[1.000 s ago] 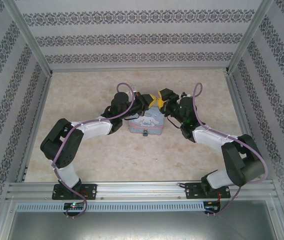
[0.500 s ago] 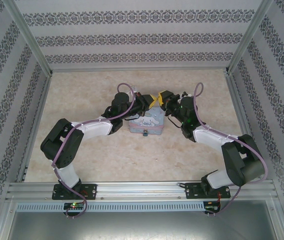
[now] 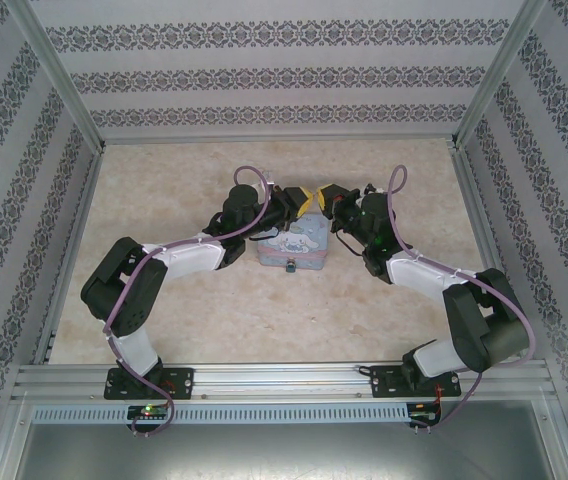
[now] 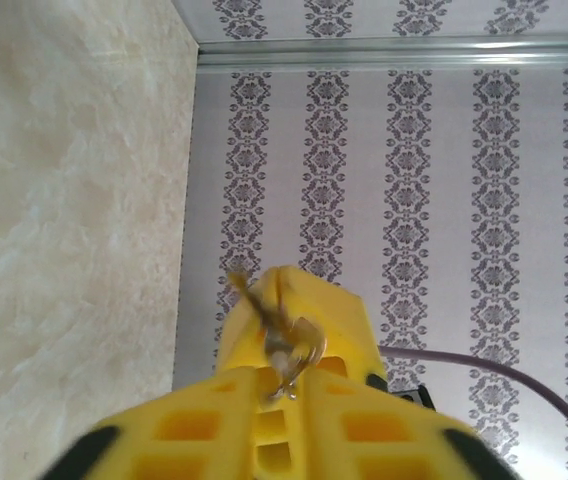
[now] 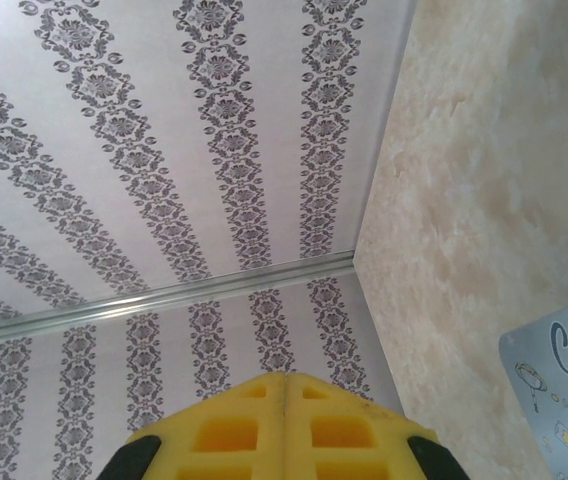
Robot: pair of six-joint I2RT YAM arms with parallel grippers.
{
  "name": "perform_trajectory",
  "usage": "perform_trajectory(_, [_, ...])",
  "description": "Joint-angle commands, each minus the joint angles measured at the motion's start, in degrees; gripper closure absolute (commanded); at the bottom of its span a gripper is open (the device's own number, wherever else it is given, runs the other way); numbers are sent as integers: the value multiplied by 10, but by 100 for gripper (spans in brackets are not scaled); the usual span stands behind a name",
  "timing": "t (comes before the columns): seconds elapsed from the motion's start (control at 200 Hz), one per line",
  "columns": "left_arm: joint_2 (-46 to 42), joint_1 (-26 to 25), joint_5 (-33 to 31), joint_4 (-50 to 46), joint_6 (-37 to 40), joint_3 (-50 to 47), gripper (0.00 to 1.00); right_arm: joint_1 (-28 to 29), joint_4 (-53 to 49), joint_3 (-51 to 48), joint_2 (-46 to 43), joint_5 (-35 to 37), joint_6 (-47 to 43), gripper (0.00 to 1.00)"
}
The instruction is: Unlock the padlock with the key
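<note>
The two grippers meet tip to tip in the air, just past the 12 o'clock edge of the cartoon-printed tin. This looks like the key being passed from one to the other.

The left gripper has its yellow fingers a little apart, with the key's ring end sitting in the gap and the brownish shaft pointing away toward 11 o'clock. I cannot tell whether the pads bear on it.

The right gripper has its fingers pressed flat together. The left wrist camera shows its tips right behind the key, but I cannot tell whether the metal is caught between them.

The padlock hangs at the tin's 6 o'clock edge, on the side facing the arm bases and well apart from the key.

To do this step well, the left fingers should widen slowly and pull straight back only once the right pinch carries the key. A loose hold would drop it onto the table, where a thin flat key is awkward to recover.

The right grip should be on the ring end, leaving the shaft free and in line with the fingers. The lock is tiny and will likely swing, so the freed left gripper should probably steady it.
</note>
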Motion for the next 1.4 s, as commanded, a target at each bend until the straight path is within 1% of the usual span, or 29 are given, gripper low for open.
perform_trajectory(0.0, [-23, -7, -17, -16, 9, -9, 50, -11, 16, 7, -10, -10, -20, 100])
perform_trajectory(0.055, [-34, -5, -25, -27, 10, -14, 36, -16, 13, 6, -16, -12, -24, 100])
perform_trajectory(0.11, [-45, -4, -35, -39, 8, -18, 28, -20, 1, 7, -20, -17, -31, 100])
perform_trajectory(0.23, [-59, -5, -53, -54, -24, -26, 19, -27, -15, 11, -28, -27, -37, 100])
perform_trajectory(0.305, [-53, -5, -60, -43, -62, -27, 17, -26, -26, 16, -31, -34, -43, 100])
perform_trajectory(0.35, [-45, -5, -63, -28, -98, -27, 16, -25, -30, 20, -31, -36, -46, 100])
perform_trajectory(0.52, [-2, -10, -74, 45, -215, -18, 14, -17, -44, 36, -31, -36, -55, 100])
perform_trajectory(0.704, [17, -20, -89, 61, -275, 3, 14, -1, -50, 55, -18, -27, -57, 100])
perform_trajectory(0.999, [44, -25, -111, 116, -318, 18, 14, 25, -50, 77, 12, -16, -59, 100])
perform_trajectory(1.169, [45, -25, -120, 123, -324, 18, 16, 27, -46, 66, 14, -12, -57, 100])
perform_trajectory(1.274, [46, -25, -125, 127, -323, 12, 20, 22, -46, 57, 7, -12, -57, 100])
perform_trajectory(1.394, [52, -25, -132, 135, -323, 3, 28, 13, -47, 42, -7, -15, -58, 100])
